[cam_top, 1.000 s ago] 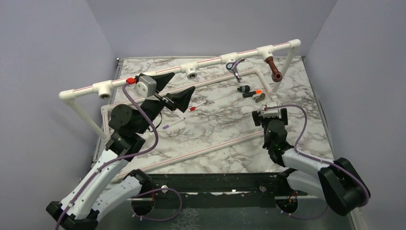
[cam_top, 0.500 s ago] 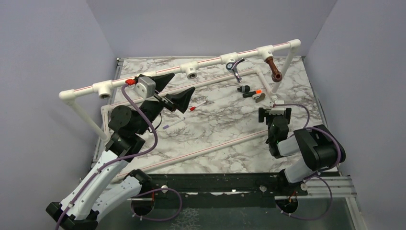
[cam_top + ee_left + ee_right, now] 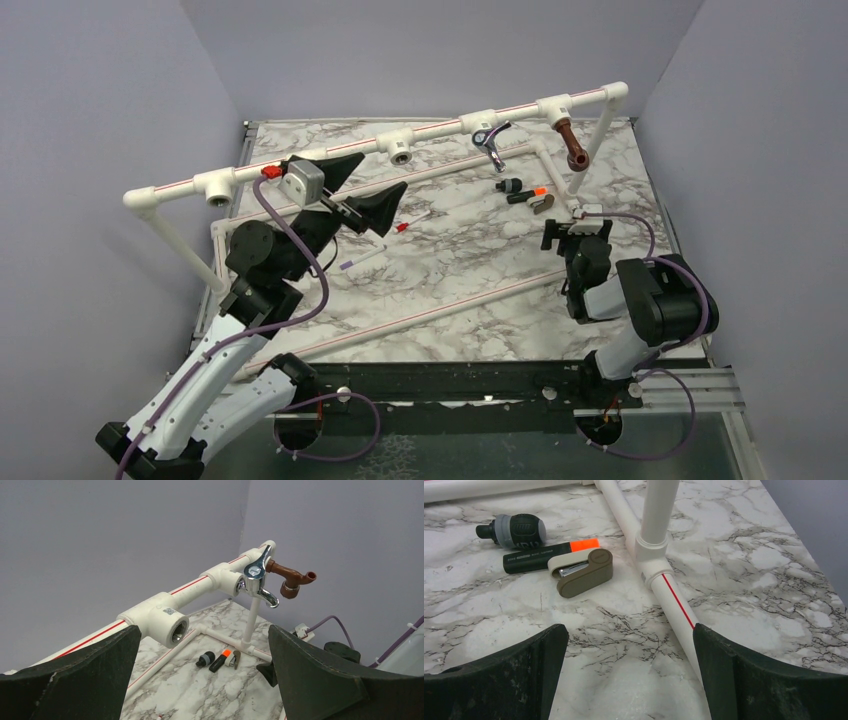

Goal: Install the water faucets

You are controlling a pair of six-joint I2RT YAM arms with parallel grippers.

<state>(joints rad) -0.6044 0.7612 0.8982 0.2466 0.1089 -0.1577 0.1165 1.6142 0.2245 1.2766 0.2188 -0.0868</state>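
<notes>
Top external view: two robot arms reach over a marble table (image 3: 450,275). The left gripper (image 3: 384,170) hangs in the air, its two black fingers spread wide with nothing between them. Just past its fingertips runs a raised white pipe (image 3: 440,128) with an empty socket (image 3: 400,152) on it. Further along, to the right of the fingers, a chrome faucet (image 3: 490,143) hangs from the next joint. A brown faucet (image 3: 572,145) hangs from the joint after that. The right gripper (image 3: 577,232) sits low over the table, well apart from both faucets, its fingers also wide and empty. Just ahead of it lie a black knob (image 3: 510,186), a black marker (image 3: 528,194) with an orange end, and a tan stapler (image 3: 542,205).

Left wrist view: the two fingers (image 3: 75,680) fill the lower corners, wide apart, holding nothing. Ahead between them, nearer the left finger, is the empty socket. Beyond it, above the right finger, the chrome faucet sticks out of its joint with its lever up and spout down. The brown faucet shows just behind it.

Right wrist view: the fingers (image 3: 749,680) stand wide apart, close above the marble, nothing between them. Ahead of the left finger lie the knob, then the marker and stapler side by side. Ahead of the right finger a red-striped pipe (image 3: 674,600) lies on the table, running away to a joint where another pipe rises upright.
</notes>
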